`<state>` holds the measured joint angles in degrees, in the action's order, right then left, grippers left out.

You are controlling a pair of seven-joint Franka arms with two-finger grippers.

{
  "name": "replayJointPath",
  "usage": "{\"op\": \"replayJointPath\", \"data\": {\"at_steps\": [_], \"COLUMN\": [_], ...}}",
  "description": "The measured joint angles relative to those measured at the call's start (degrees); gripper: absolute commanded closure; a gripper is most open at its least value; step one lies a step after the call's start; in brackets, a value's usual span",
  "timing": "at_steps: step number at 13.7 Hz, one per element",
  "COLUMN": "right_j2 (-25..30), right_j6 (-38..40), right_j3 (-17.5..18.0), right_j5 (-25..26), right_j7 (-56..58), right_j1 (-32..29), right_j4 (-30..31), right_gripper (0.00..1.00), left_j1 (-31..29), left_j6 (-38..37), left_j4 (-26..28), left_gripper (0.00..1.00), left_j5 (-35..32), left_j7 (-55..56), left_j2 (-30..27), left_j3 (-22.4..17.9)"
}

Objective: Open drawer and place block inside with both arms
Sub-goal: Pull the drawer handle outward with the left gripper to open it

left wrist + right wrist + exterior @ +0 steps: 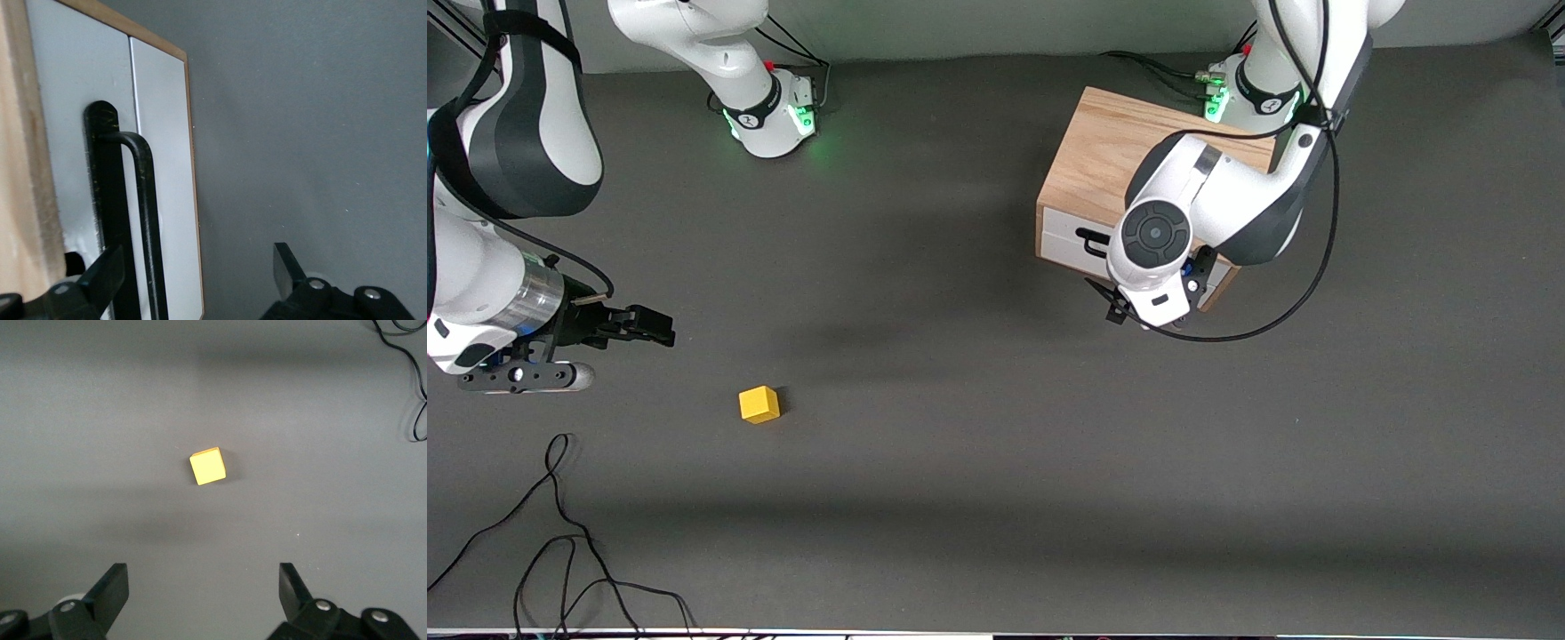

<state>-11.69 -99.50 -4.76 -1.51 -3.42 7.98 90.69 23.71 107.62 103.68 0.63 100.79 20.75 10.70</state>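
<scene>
1. Block [759, 404]: bright yellow.
2. Box [1112, 147]: light oak grain.
3. Drawer [1069, 240]: white front, black handle [143, 220].
4. Surface [960, 498]: dark grey.
5. Arms [1209, 200]: white, dark grey joints, green-lit bases.
6. Cables [560, 551]: black.

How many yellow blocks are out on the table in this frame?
1. The block lies on the bare table, toward the right arm's end and nearer the front camera than the wooden box. The closed drawer could hide others.

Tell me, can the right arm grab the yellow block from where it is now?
Probably yes. The right gripper is open, with the block lying alone on the bare table ahead of its fingers, and nothing stands between them.
</scene>
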Motion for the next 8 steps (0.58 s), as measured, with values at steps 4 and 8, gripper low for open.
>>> {"op": "replayJointPath", "data": {"at_steps": [4, 8], "right_j2": [0.00, 0.00], "right_j6": [-0.40, -0.46], "right_j3": [0.10, 0.22], "right_j5": [0.00, 0.00], "right_j7": [0.00, 0.00], "right_j1": [0.18, 0.81], "right_j4": [0.00, -0.04], "right_gripper": [0.00, 0.00], "left_j1": [0.23, 0.24], "left_j6": [0.10, 1.42], "left_j4": [0.03, 0.03], "left_gripper": [0.00, 0.00], "left_j5": [-0.02, -0.57], "left_j7": [0.49, 0.55], "left_j2": [2.30, 3.35], "left_j3": [0.09, 0.09]}}
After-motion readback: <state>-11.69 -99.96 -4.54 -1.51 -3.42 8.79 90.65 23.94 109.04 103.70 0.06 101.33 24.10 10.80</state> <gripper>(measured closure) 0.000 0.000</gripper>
